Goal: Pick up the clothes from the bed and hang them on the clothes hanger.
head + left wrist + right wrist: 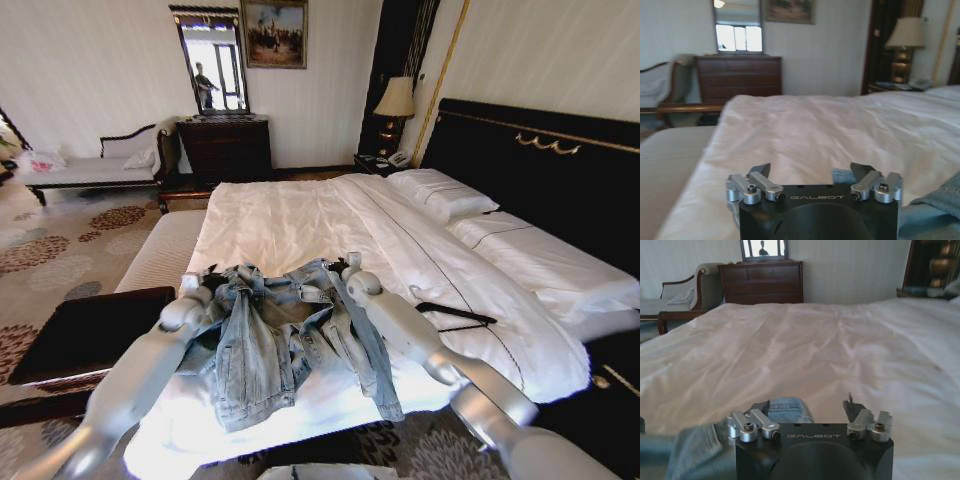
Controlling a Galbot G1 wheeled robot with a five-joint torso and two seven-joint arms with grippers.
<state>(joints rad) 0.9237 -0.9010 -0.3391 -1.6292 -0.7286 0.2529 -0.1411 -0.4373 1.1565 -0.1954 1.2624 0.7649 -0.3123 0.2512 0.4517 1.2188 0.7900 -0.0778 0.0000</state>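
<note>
In the lower half of the head view, the denim jacket is seen lying crumpled on the near end of the bed, its hem reaching toward the near edge of the white sheet. It is flanked by both arms. The left gripper is placed at the jacket's upper left corner, by the collar end, and the right gripper at the jacket's upper right corner.

In the left wrist view, the left gripper is held wide apart, low over the sheet; blue denim is seen at the lower right of that frame, with a small fold just beside one finger. Nothing is clamped between the fingers.

In the right wrist view, the right gripper is likewise spread wide, and a fold of the jacket lies between its fingers, not gripped; more denim fills the lower left of that frame.

To the right of the right arm in the head view, the black clothes hanger lies flat on the sheet, apart from the jacket.

Farther back, white pillows rest against the black headboard at the upper right, and a dark dresser stands against the far wall.
</note>
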